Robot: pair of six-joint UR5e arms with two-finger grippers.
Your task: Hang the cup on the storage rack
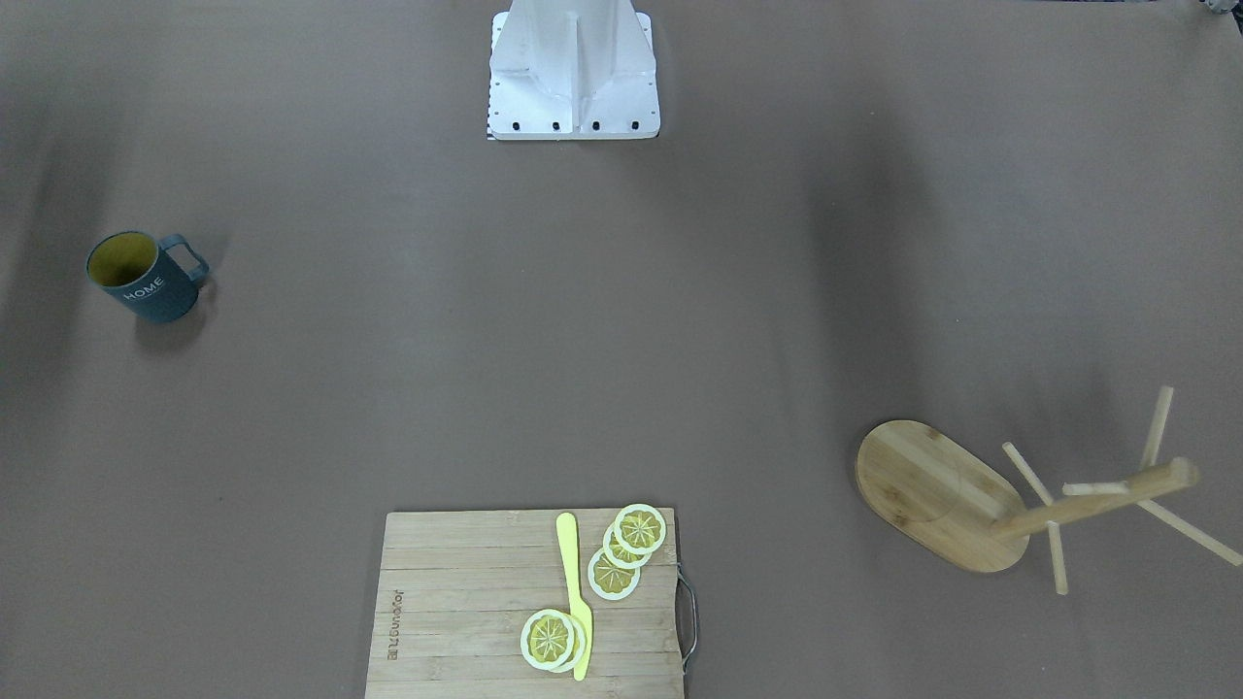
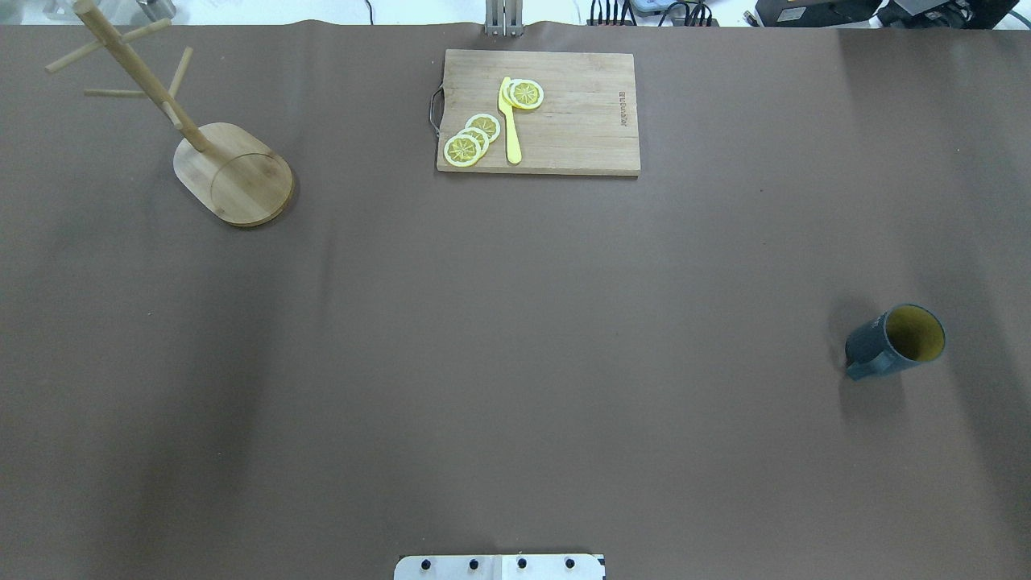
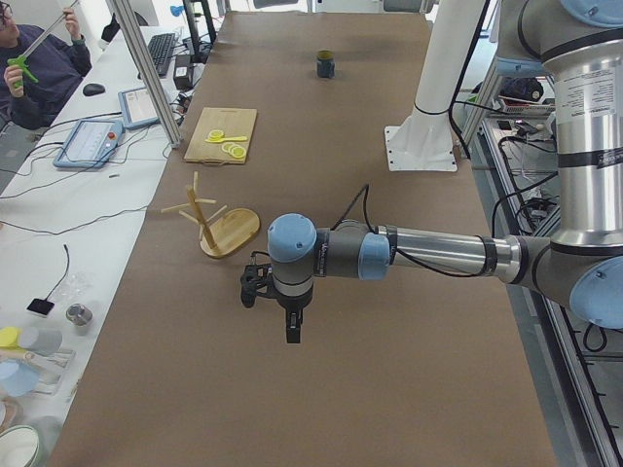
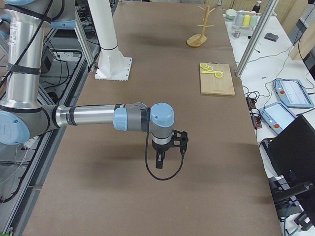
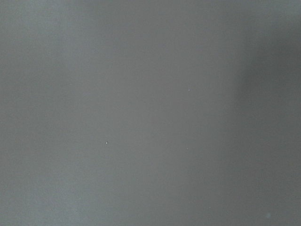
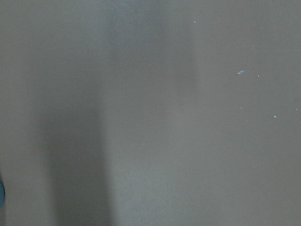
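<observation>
Cup: I see the slate blue-grey mug [image 1: 146, 277], yellow-olive inside with white "HOME" lettering, standing upright at the left of the front-facing view. Its squarish handle is turned toward that frame's upper right, and nothing touches it.
Rack: the light bamboo mug tree [image 1: 932, 485], with an oval base, round post and thin angled pegs, stands at the lower right of the same view, well apart from the mug.
Board: a rectangular bamboo cutting board [image 1: 466, 602] sits at the bottom centre. It carries round lemon slices [image 1: 641, 529] and a yellow plastic knife [image 1: 576, 592] lying among them.
Tabletop: the brown tabletop [image 1: 583, 340] carries all of this. The white robot pedestal [image 1: 573, 68] is at top centre.
Left tool: the left tool [image 3: 292, 329] hangs pointing down over bare tabletop at the centre of the left side view. I cannot tell how far it is open, and I see nothing in it.
Right tool: the right tool [image 4: 159, 161] hangs pointing down at the centre of the right side view. Again I cannot tell its opening, and I see nothing in it.
Wrist views: both show only plain brown surface.
</observation>
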